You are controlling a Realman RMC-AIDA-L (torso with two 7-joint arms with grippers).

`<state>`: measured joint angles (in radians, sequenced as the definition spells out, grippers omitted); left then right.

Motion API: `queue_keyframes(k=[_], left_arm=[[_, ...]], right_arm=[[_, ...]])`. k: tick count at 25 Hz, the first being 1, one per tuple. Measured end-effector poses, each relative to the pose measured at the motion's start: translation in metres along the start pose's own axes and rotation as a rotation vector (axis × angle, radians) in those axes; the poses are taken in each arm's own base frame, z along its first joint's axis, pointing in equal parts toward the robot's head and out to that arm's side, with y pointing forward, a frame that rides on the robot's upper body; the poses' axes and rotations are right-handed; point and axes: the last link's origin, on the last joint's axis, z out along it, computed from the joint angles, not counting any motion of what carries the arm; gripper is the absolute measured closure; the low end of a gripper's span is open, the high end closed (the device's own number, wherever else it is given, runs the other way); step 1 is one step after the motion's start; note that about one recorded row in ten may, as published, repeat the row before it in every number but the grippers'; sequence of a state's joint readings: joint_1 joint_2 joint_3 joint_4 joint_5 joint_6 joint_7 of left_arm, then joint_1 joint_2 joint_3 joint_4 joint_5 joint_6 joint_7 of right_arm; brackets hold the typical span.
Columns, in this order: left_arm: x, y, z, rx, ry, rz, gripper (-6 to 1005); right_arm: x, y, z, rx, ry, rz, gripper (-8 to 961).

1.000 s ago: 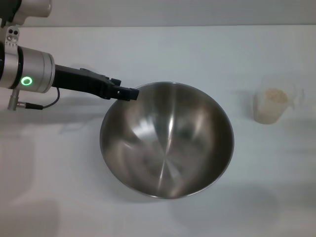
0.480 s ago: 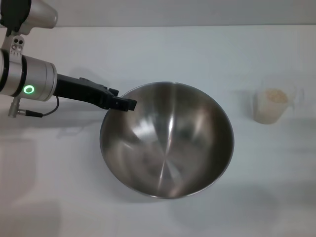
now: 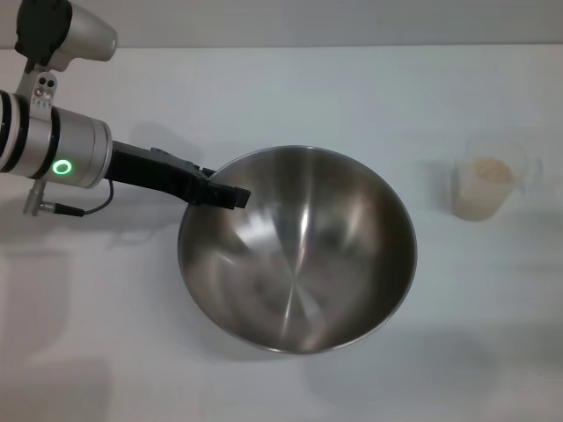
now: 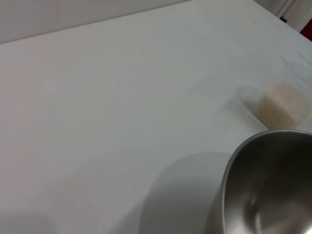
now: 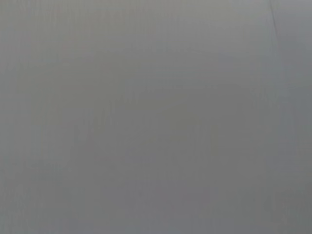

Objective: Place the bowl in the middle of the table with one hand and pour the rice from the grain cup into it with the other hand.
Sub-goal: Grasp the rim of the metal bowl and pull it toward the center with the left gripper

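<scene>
The table point(image 3: 290, 88) carried the bowl point(image 3: 297, 249) near its middle, empty inside. The left gripper point(image 3: 230, 196) reached the bowl's left rim; whether its jaws gripped the rim could not be told. The cup point(image 3: 482, 187), holding rice point(image 3: 489, 170), stood well right of the bowl.

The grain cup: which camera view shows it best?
The head view: the whole grain cup stands right of the bowl, rice visible inside. The left wrist view shows it partly, beyond the bowl's rim. The right wrist view shows none.
</scene>
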<state>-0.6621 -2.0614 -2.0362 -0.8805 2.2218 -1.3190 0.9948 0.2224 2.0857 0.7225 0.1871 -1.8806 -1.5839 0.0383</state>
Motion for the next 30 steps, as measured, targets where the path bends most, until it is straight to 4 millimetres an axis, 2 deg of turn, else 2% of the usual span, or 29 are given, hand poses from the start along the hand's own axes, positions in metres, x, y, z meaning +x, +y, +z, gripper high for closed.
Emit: queue_keyframes(k=[8,13,19,24,30], left_arm=[[-0.001,0.001,0.001,-0.010,-0.009,0.001,338],[0.000,0.002,0.001,-0.010,-0.010,0.003,591],[0.003,0.003,0.002,-0.013,-0.012,0.012,826],[0.003,0.004,0.004,-0.017,-0.022,0.020,970],[0.010,0.007,0.005,-0.039,-0.029,0.005,969]], right_arm=[[0.000,0.001,0.001,-0.001,-0.001,0.001,126],[0.000,0.001,0.002,-0.003,-0.003,0.002,127],[-0.001,0.003,0.004,-0.007,-0.008,0.005,127],[-0.001,0.004,0.005,-0.008,-0.010,0.006,127],[-0.001,0.004,0.005,-0.008,-0.011,0.006,127]])
